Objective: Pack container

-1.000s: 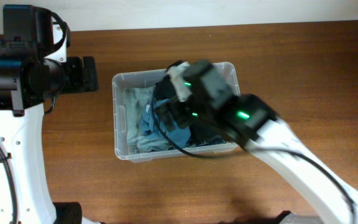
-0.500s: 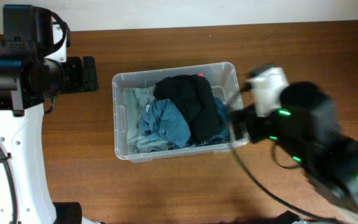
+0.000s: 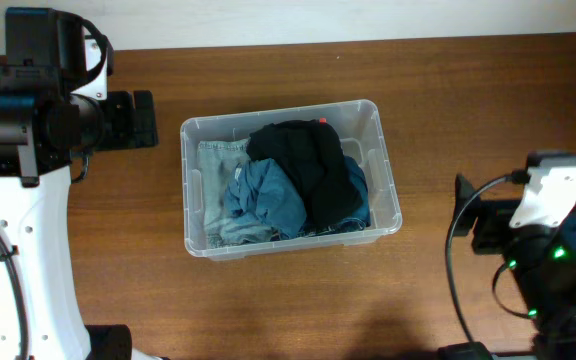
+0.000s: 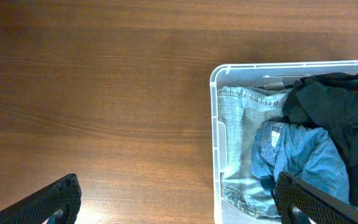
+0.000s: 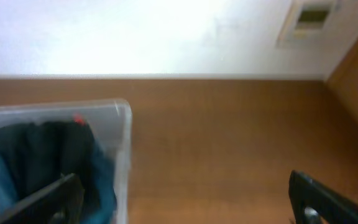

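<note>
Right gripper (image 5: 185,198), jaws apart and empty, has been withdrawn from the container (image 3: 185,190) to lower right of frame; black garment (image 3: 313,170) is left inside, packing judged near complete.

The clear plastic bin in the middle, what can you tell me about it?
The container is a translucent rectangular bin with rounded corners and a rim lip, upright and lidless on the wooden table. It holds crumpled clothes: a black garment, blue denim and pale jeans.
</note>
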`<action>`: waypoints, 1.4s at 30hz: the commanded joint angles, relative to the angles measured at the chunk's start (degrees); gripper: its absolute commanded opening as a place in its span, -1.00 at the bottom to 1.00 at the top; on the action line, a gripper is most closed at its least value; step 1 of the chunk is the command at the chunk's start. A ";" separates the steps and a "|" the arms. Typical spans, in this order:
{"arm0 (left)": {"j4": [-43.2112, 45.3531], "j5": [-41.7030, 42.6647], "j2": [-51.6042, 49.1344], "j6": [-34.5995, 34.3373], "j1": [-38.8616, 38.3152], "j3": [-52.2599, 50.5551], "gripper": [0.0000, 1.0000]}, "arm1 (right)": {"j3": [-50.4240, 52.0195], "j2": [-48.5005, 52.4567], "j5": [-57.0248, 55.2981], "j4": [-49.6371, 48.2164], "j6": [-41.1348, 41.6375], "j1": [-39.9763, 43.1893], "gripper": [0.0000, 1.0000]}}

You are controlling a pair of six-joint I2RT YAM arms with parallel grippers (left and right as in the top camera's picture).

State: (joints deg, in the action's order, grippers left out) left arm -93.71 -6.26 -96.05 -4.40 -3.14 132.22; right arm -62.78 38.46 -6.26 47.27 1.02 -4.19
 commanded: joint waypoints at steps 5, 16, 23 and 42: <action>-0.02 -0.22 0.17 -0.74 0.26 0.17 0.99 | 26.86 -15.37 9.29 -12.59 -0.07 5.77 0.97; -0.02 -0.22 0.17 -0.74 0.26 0.20 0.99 | 46.69 -34.01 11.23 -17.73 1.38 5.77 0.97; -0.02 -0.22 0.17 -0.74 0.26 0.20 0.99 | 52.50 -38.27 12.04 -18.27 5.46 5.77 0.97; -0.04 -0.22 0.17 -0.74 0.26 0.17 0.99 | 55.67 -38.07 12.07 -22.84 5.44 5.77 0.97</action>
State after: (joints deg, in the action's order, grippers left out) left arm -93.73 -6.26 -96.05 -4.38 -3.14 132.22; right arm -7.60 0.78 5.50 24.64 6.02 1.10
